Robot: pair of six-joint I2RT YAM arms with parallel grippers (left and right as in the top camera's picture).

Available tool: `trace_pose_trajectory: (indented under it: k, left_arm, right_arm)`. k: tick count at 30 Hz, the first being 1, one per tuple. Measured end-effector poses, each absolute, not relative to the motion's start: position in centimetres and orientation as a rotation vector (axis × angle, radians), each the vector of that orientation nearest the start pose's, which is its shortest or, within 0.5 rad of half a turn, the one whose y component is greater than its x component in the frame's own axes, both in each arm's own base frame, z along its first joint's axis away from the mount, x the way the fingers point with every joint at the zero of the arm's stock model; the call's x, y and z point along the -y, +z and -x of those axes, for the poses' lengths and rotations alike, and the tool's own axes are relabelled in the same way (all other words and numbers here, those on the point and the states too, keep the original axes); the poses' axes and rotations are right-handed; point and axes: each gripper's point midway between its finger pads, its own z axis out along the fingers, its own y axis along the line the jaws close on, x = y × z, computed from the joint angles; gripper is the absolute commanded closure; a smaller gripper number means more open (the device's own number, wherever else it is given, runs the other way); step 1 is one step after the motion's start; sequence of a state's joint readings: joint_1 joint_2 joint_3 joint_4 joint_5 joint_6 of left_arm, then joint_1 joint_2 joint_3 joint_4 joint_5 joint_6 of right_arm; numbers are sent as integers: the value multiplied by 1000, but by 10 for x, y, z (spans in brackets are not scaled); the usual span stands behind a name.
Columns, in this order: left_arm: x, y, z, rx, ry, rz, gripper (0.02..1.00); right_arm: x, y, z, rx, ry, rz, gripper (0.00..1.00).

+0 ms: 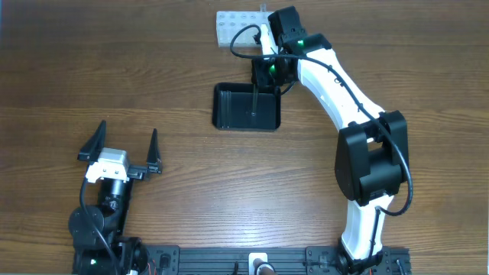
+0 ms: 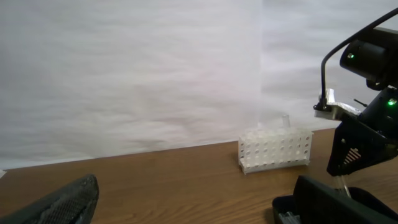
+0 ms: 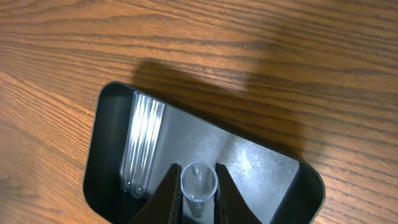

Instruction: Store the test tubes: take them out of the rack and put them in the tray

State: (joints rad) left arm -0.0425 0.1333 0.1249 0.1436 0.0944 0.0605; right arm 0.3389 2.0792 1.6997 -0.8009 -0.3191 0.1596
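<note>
The right hand (image 3: 198,198) pinches a tube (image 3: 198,179), seen mouth-on so its lower length is hidden, over the tray (image 3: 102,149). Two more tubes (image 3: 142,144) lie side by side along one tray wall, with both ends inside the frame. The rest of the tray floor is bare. From above, the rack (image 1: 237,27) sits at 12 o'clock of the tray, near the counter's (image 1: 114,61) back edge, partly covered by the arm. One tube stands in it; the other holes are hard to read. The left hand (image 1: 127,130), spread wide, sits at 8 o'clock, well apart, with open wood around it.
</note>
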Motion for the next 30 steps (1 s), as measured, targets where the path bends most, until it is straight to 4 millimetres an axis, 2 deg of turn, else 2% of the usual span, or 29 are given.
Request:
trace_pose_trajectory:
  k: [8, 16, 30]
  left_arm:
    - [27, 240, -246, -1428, -53, -151, 18]
    - [27, 240, -246, -1428, -53, -151, 18]
    - [27, 240, -246, -1428, -53, -151, 18]
  right_arm:
    - [-219, 85, -439, -2790, 515, 300, 991]
    - [-220, 62, -436, -2848, 474, 248, 989]
    - [-213, 59, -440, -2852, 404, 186, 879]
